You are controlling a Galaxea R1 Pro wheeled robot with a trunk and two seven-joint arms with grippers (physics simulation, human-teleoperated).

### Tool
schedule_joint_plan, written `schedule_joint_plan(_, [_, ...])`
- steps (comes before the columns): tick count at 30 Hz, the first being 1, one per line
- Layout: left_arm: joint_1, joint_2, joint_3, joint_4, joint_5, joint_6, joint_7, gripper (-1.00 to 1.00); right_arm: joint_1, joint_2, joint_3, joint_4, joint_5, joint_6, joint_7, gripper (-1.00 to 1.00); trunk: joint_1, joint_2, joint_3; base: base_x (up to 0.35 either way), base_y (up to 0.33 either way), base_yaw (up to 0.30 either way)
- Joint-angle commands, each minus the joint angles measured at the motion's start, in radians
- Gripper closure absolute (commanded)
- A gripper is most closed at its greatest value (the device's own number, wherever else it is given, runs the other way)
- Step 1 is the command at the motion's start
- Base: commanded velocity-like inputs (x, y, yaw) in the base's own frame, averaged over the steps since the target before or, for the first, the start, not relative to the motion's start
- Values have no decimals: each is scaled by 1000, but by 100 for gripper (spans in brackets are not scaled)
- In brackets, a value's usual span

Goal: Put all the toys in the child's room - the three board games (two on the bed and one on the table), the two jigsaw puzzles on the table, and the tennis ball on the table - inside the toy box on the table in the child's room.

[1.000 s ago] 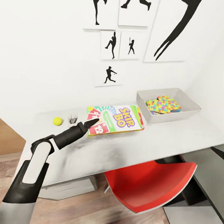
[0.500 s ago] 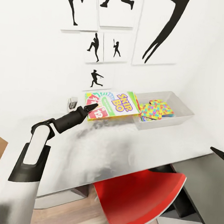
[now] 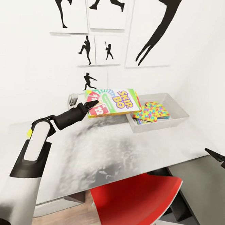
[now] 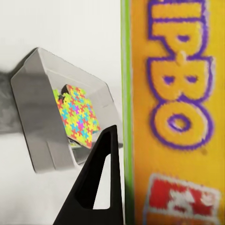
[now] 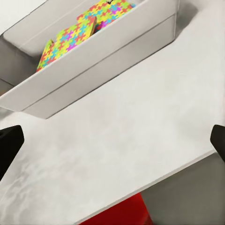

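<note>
SKIP BO box point(image 3: 112, 102) lifted, clamped in left hand point(image 3: 91, 105)

Light grey table point(image 3: 98, 152) (mottled top): toy box point(image 3: 175, 114) rests on it, far end.

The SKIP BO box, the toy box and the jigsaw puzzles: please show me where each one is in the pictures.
SKIP BO box point(image 3: 113, 102), head view, on its printed top face.
Toy box point(image 3: 180, 113), head view, on its right wall.
Jigsaw puzzles point(image 3: 150, 112), head view, on the coloured top of the upper puzzle.
</note>
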Motion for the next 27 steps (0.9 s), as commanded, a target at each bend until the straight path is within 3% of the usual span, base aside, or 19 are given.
schedule_joint_plan(1, [-1,-2,1,0,9,3,10,100,-1,0,1,0,1,6,4,-100,1,-2,-1,10,-6,-39])
schedule_joint_plan(9, [-29,-4,23,54,13,-4,23,100,-1,0,9,0,1,6,4,-100,1,-2,0,5,-3,-53])
schedule_joint_plan(18, [-56,-6,37,90,12,-7,28,100,-1,0,11,0,1,7,4,-100,1,-2,1,1,0,-220])
schedule_joint_plan(23, [-145,-3,75,235,7,-21,28,100,-1,0,12,0,1,7,4,-100,1,-2,1,0,0,-271])
schedule_joint_plan(27, [-221,-4,84,333,-1,-37,25,100,-1,0,12,0,1,7,4,-100,1,-2,1,0,0,-278])
